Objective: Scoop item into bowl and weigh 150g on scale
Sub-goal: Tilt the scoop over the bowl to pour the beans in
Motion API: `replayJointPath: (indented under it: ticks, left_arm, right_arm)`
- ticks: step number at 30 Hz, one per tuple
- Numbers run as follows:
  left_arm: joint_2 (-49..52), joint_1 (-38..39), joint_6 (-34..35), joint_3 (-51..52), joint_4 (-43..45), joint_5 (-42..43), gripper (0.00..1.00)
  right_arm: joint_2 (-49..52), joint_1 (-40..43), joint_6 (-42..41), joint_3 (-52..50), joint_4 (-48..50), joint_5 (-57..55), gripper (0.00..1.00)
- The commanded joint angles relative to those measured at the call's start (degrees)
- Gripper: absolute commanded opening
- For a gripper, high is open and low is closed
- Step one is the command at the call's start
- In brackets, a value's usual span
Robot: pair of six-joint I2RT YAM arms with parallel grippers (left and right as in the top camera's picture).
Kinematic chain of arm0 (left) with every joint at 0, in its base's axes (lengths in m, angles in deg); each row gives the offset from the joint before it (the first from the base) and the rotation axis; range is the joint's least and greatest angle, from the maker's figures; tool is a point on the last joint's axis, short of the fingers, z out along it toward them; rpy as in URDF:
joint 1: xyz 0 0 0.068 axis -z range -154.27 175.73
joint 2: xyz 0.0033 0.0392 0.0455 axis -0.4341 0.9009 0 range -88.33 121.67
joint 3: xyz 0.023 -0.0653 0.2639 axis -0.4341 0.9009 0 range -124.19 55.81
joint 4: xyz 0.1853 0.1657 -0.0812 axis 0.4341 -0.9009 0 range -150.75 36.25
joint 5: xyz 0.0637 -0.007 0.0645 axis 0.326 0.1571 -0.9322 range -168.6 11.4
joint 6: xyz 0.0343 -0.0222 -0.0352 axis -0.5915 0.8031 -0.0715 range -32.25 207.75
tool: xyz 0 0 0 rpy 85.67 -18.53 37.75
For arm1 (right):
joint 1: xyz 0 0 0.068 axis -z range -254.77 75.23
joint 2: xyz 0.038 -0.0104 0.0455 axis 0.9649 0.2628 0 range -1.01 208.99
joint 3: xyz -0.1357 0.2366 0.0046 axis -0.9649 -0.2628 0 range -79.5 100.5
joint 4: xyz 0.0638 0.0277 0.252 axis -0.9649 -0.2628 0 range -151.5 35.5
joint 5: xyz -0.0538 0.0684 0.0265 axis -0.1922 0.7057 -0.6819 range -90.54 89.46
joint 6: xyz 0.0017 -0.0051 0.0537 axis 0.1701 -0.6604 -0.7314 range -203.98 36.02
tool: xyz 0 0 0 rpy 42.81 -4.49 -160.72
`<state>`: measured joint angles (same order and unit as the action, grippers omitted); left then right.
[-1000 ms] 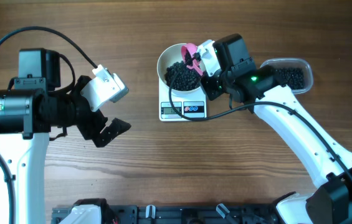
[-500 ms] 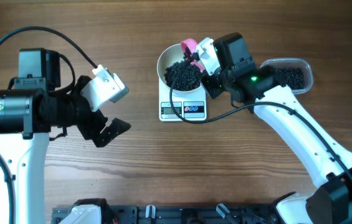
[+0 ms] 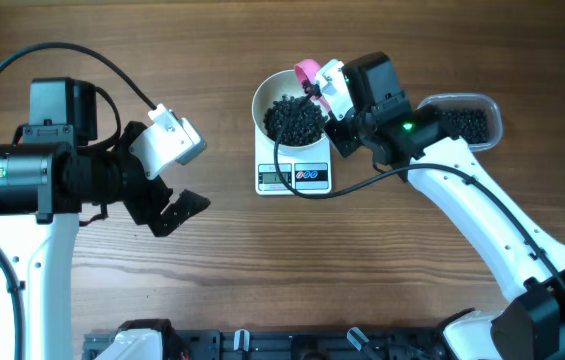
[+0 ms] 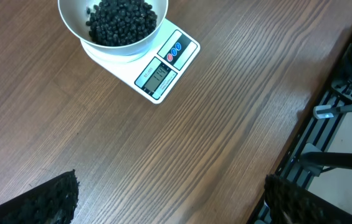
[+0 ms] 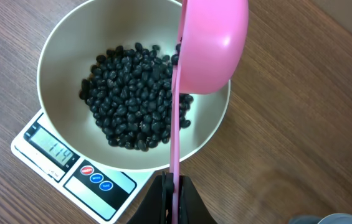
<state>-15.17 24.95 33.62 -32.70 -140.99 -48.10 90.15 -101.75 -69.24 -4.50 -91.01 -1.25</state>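
At the middle of the wooden worktop (image 3: 262,270), the white scale (image 3: 295,177) is sitting with the white bowl (image 3: 262,98) resting on top of it, and the bowl is covering most of the platform while leaving the grey display and the three round buttons showing at the front. Inside the bowl, the black beans (image 3: 294,120) are lying in a heap across the bottom, and the upper walls are showing bare white. Digits are showing on the display and, from the right wrist view, they appear to read 114. Over the bowl's far right rim, the right gripper (image 5: 172,194) is pinching the thin handle of a pink scoop (image 5: 212,43), its fingers pressed together on the handle, which is showing edge-on. The scoop's cup is hanging turned on its side, with its rounded back facing the wrist camera, so what is inside it cannot be told. Beside the right arm, a clear plastic tub (image 3: 474,122) is holding more of the same beans, and part of it is hiding under the arm. Well apart from the scale, at the left of the worktop, the left gripper (image 4: 169,208) is hovering with its fingers spread wide, holding nothing, and its wrist camera is looking across bare wood toward the scale and bowl.
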Motion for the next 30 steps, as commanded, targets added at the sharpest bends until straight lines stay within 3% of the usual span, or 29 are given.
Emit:
replayJointPath:
  ticks: [1,11,17,30]
  left_arm:
    - [-0.6,-0.3,-0.5,-0.8,-0.1,0.4,1.0]
    - [-0.6,-0.3,-0.5,-0.8,-0.1,0.4,1.0]
    - [-0.6,-0.3,-0.5,-0.8,-0.1,0.4,1.0]
    - [-0.6,-0.3,-0.5,-0.8,-0.1,0.4,1.0]
  right_arm:
    - [-1.5,-0.3,0.7,-0.3,0.5,-0.3,0.04]
    - [-1.5,-1.3,2.4,-0.3,0.5,-0.9,0.04]
    - [-1.5,-5.1,9.0,-0.3,-0.1,-12.9,0.04]
    - [-1.5,-5.6,10.7,-0.3,2.0,-20.0,0.04]
